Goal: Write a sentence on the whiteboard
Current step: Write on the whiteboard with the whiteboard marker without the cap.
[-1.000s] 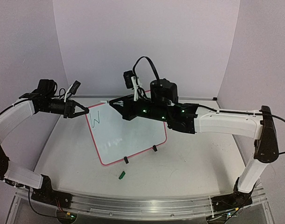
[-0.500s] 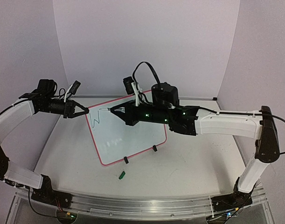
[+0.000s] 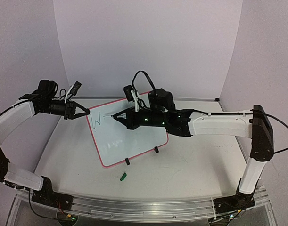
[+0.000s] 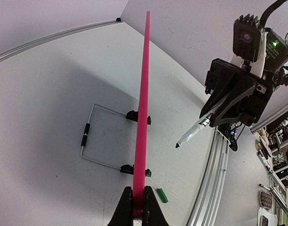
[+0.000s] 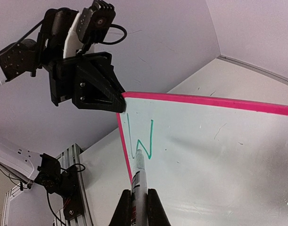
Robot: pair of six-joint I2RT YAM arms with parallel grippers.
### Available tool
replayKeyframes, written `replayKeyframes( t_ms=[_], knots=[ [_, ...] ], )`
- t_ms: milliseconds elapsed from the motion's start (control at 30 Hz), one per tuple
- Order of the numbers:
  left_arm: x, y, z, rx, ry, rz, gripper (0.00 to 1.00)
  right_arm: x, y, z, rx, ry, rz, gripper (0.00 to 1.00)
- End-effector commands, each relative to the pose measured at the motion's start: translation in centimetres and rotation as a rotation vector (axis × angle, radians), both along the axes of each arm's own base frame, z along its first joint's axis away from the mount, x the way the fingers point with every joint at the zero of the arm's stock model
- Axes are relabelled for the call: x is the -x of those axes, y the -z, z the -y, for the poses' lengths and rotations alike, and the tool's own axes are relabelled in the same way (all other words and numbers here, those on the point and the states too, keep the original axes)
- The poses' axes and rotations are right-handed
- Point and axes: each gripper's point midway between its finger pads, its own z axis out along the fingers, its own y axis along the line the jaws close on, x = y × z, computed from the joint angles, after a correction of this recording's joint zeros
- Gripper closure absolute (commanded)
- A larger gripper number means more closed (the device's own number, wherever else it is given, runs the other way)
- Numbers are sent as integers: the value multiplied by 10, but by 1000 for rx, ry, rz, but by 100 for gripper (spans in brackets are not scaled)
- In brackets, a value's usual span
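The whiteboard (image 3: 129, 141), white with a pink frame, stands tilted on two black clip feet (image 3: 127, 161). A green "W" (image 3: 97, 120) is written at its top left; no other letters of the sentence show. My left gripper (image 3: 87, 113) is shut on the board's top left corner; the left wrist view shows the frame edge-on (image 4: 144, 94) between my jaws (image 4: 139, 207). My right gripper (image 3: 118, 116) is shut on a marker (image 5: 140, 179), whose tip points at the W (image 5: 144, 141). In the left wrist view the marker (image 4: 193, 134) tip stands a little off the board face.
A green marker cap (image 3: 123, 176) lies on the table in front of the board, also in the left wrist view (image 4: 161, 195). A wire stand (image 4: 87, 136) lies flat behind the board. The metal rail (image 3: 134, 207) runs along the near table edge.
My right gripper has lowered with the marker, bringing the tip from above the board's top edge down to beside the W. My left gripper and the board have not moved.
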Motion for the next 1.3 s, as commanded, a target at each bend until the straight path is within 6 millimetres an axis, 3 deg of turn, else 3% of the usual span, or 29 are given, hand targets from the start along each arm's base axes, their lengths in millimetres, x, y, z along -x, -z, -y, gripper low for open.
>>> replayKeyframes(
  t_ms=[0, 867, 1267],
  knots=[
    [6, -12, 0, 11, 9, 42, 100, -10, -11, -5, -48, 15, 7, 100],
    [5, -11, 0, 9, 8, 39, 100, -34, 6, -20, -22, 54, -3, 100],
    [4, -10, 0, 9, 8, 37, 100, -20, 42, -14, 49, 12, -60, 100]
  ],
)
